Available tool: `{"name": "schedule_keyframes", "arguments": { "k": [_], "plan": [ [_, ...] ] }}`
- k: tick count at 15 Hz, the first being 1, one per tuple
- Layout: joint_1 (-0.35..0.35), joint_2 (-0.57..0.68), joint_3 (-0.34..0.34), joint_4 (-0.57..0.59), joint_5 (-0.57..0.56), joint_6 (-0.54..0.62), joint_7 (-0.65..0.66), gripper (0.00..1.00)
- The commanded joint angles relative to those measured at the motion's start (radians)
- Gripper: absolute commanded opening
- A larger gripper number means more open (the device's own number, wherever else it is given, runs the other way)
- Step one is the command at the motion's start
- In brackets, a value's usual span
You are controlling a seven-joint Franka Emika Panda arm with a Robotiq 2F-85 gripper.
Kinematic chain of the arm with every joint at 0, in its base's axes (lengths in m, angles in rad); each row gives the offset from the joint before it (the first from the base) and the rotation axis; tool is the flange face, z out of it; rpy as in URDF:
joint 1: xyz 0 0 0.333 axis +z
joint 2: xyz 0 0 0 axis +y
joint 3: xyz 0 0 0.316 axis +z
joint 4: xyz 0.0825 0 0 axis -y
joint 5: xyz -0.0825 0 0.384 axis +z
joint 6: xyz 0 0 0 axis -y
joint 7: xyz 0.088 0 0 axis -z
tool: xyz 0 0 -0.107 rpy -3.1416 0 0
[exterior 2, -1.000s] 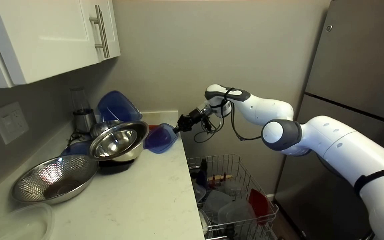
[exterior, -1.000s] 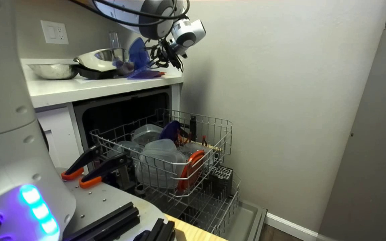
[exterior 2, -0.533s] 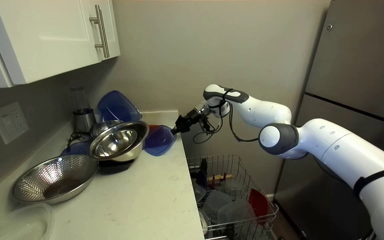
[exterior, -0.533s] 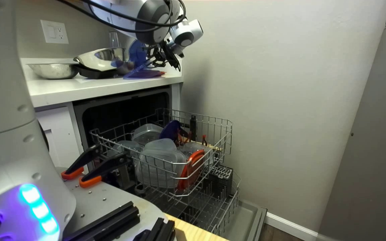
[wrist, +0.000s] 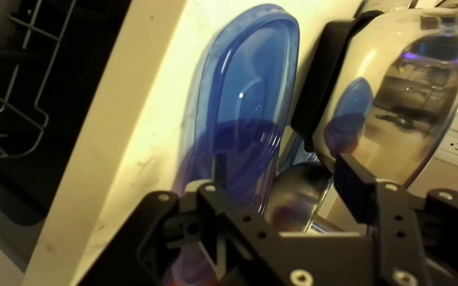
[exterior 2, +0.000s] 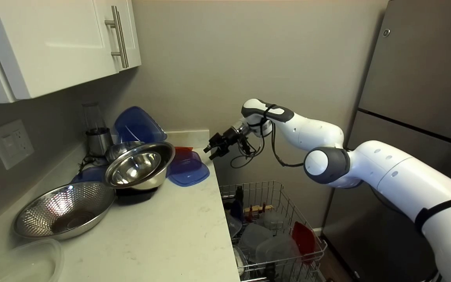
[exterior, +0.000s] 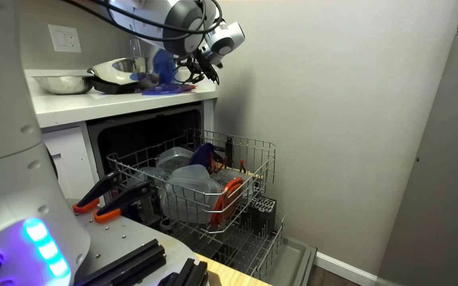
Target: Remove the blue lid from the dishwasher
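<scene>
The blue lid [wrist: 249,75] lies on the white counter, partly over a darker blue-purple piece, and shows in both exterior views as a flat blue shape [exterior 2: 190,177]. Just above the counter's edge, my gripper [exterior 2: 209,153] is apart from the lid, its jaws spread. In the wrist view the gripper [wrist: 284,167] has nothing between its fingers, and the lid's near part passes behind the left finger [wrist: 220,169]. Below the counter stands the dishwasher [exterior: 300,258], with its wire rack [exterior: 272,159] pulled out, holding clear containers, an orange-red lid and a dark blue piece.
Left of the lid stand steel bowls [exterior 2: 163,176] and a colander [exterior 2: 65,211]. A larger blue piece [exterior 2: 139,125] leans upright at the back, near a blender [exterior 2: 98,141]. A red item [exterior 2: 183,149] lies by the wall. An upper cabinet [exterior 2: 61,39] overhangs the counter.
One second ago the jaws were shut on the lid's edge and held it tilted. The lid came down onto the counter, the jaws opened, and the gripper now sits slightly back from it.
</scene>
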Motion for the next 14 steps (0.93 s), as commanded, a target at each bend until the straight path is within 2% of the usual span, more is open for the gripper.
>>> {"name": "schedule_keyframes", "arguments": {
  "k": [1,7,14],
  "plan": [
    [-0.018,-0.037,-0.026,-0.023,-0.025,0.025,-0.001,1.0],
    [-0.033,-0.042,-0.07,0.027,-0.072,0.052,0.016,1.0],
    [-0.065,-0.082,-0.191,0.031,-0.255,0.049,0.113,1.0]
  ]
}}
